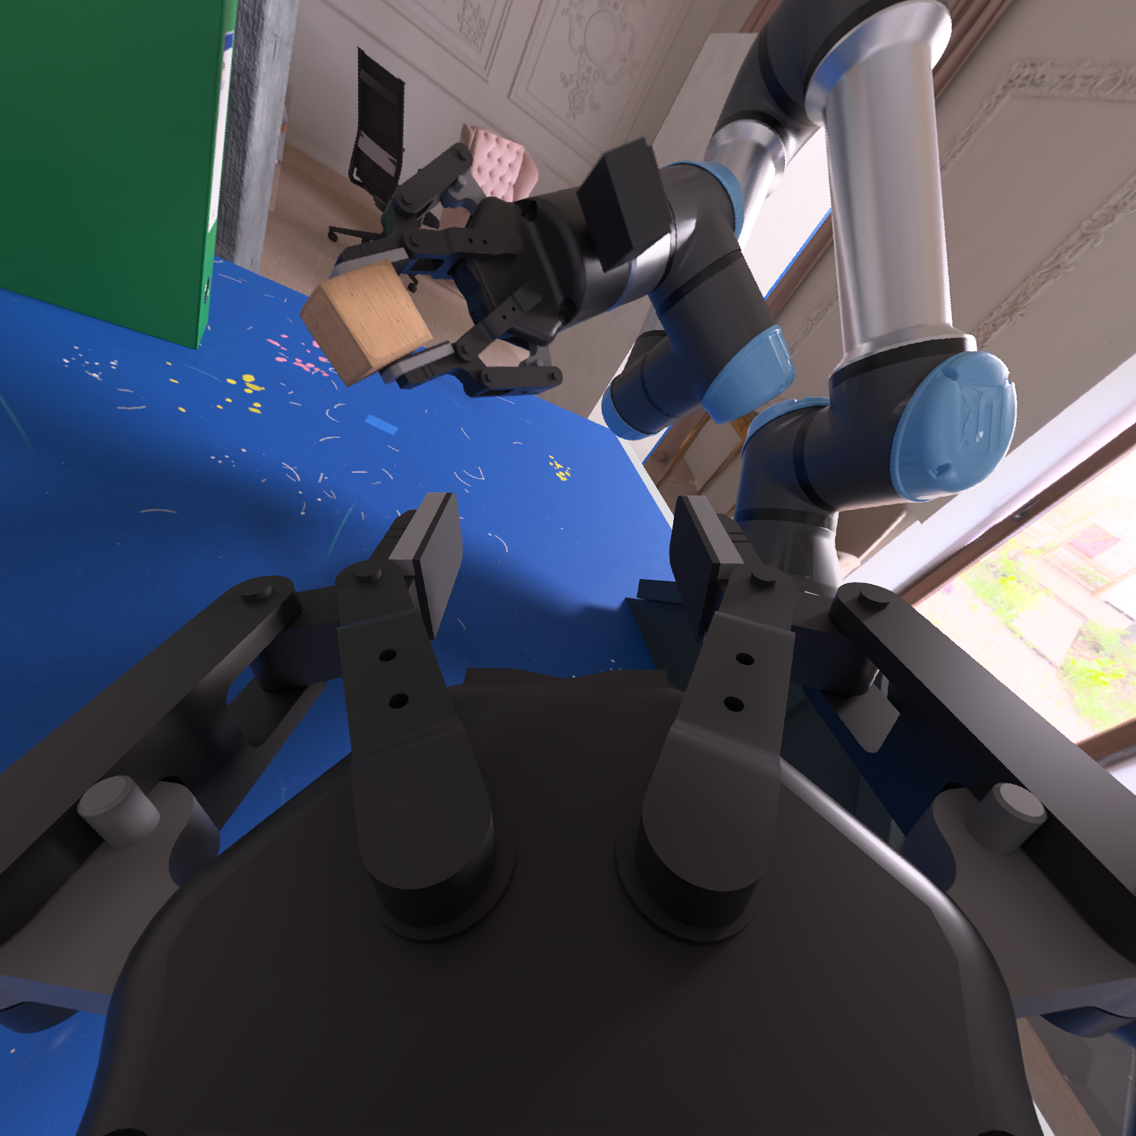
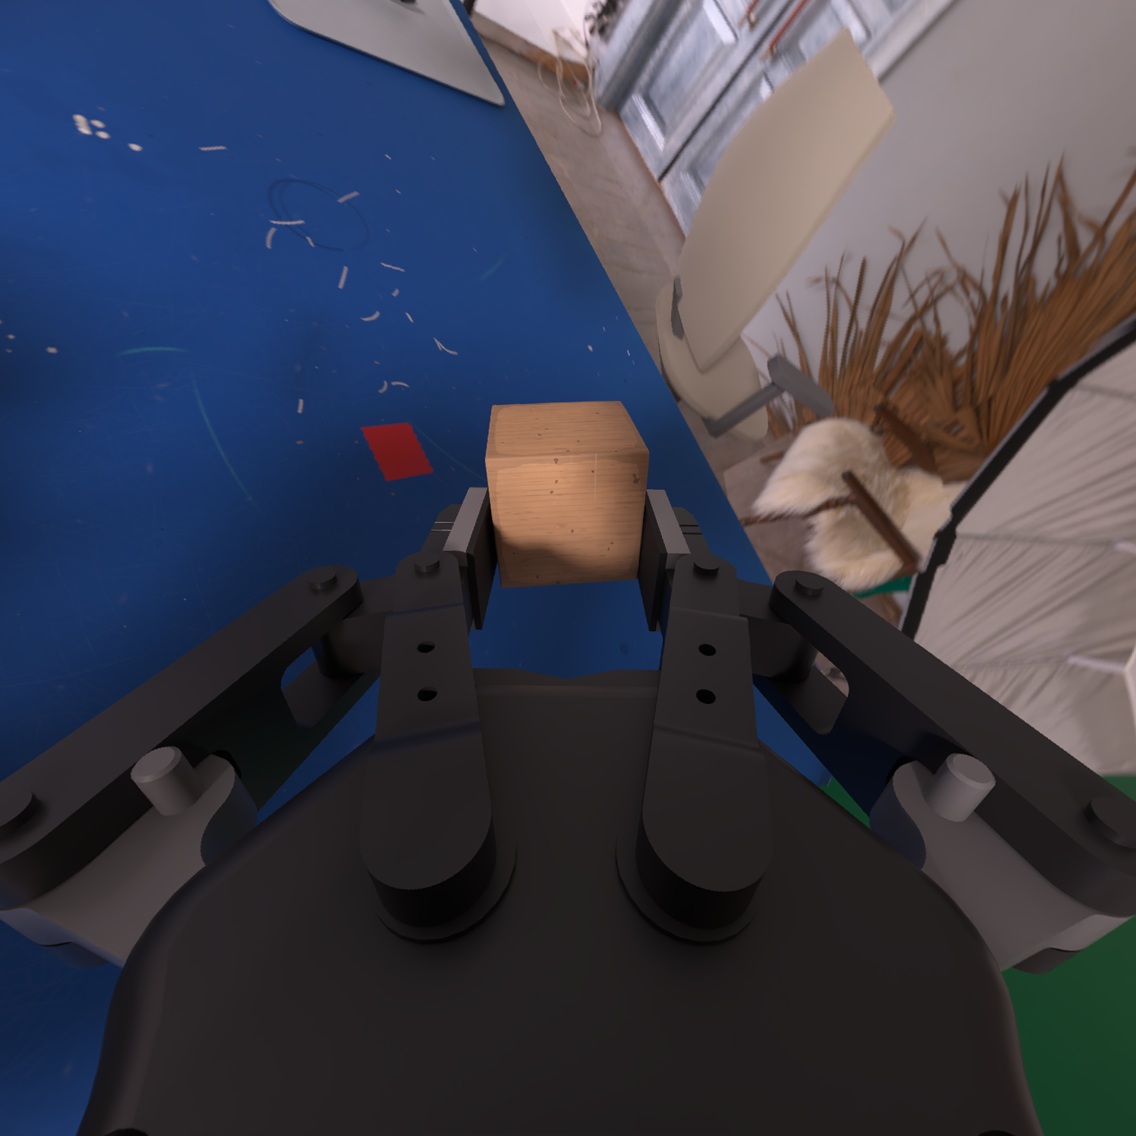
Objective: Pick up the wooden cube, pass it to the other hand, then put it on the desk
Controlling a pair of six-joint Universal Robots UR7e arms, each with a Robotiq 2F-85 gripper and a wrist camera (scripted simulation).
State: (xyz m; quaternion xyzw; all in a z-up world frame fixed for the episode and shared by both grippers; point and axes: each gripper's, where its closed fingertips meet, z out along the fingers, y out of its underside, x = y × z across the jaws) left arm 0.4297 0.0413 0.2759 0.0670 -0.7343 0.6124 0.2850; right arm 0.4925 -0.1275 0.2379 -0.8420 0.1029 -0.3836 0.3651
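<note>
Wooden cube (image 2: 565, 492) sits between the two pads of your right end effector (image 2: 565, 541), which is pinching it on two opposite side faces, so the face toward the camera and the far face are left free. I judge this is useful for the handover, because the other end effector needs two bare faces to take it. From the left wrist view you see the same cube (image 1: 366, 319) lifted above the blue counter (image 1: 184, 492), touching nothing but the pads, and a little tilted. Your left end effector (image 1: 565, 553) is spread wide with nothing between its fingers, and it is well apart from the cube, lower and nearer to the counter edge. So the pick seems done, and the pass is not yet made (the placing on the counter comes after that). Around the cube, a tall green box (image 1: 110, 160) stands on the counter just beside the place where the right arm holds it, and you should keep the left approach away from it. A small red patch (image 2: 396, 450) lies flat on the counter and a grey flat base (image 2: 399, 43) rests at the far end; neither blocks the way. The counter edge is near, so a slip there could send the cube to the floor.
</note>
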